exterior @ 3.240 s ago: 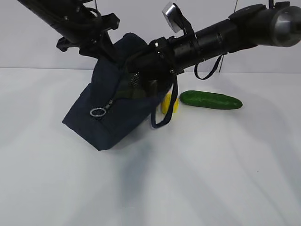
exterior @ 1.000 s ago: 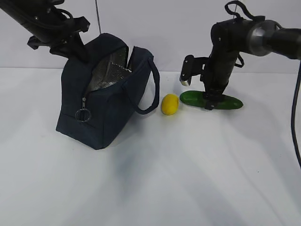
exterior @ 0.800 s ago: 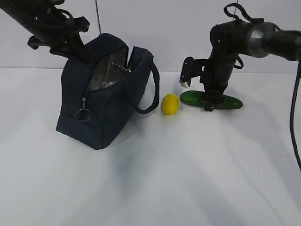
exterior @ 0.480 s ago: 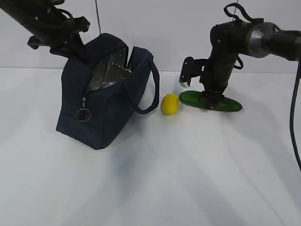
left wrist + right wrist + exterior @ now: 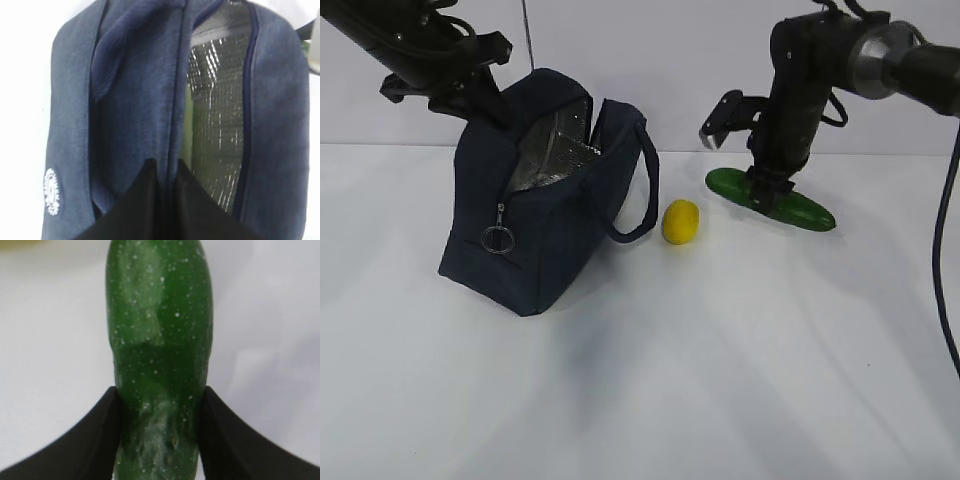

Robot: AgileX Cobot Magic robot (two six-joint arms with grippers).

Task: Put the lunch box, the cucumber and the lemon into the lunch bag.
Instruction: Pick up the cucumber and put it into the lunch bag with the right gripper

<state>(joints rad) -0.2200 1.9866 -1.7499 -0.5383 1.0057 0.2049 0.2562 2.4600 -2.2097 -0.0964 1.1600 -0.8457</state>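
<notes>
Lemon [image 5: 681, 221] between lunch bag [image 5: 535, 200] and cucumber [image 5: 772, 198]

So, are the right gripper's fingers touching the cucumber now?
Touching. In the right wrist view both fingers of the right gripper press the cucumber sides, with no gap.

Bright, even, diffuse light from above. Soft faint shadows on the white table [image 5: 640, 380] under the lunch bag [image 5: 540, 200]. Glints on its foil lining. Wrist views soft, close-range blur; cucumber [image 5: 160, 350] glossy, background washed out.
</notes>
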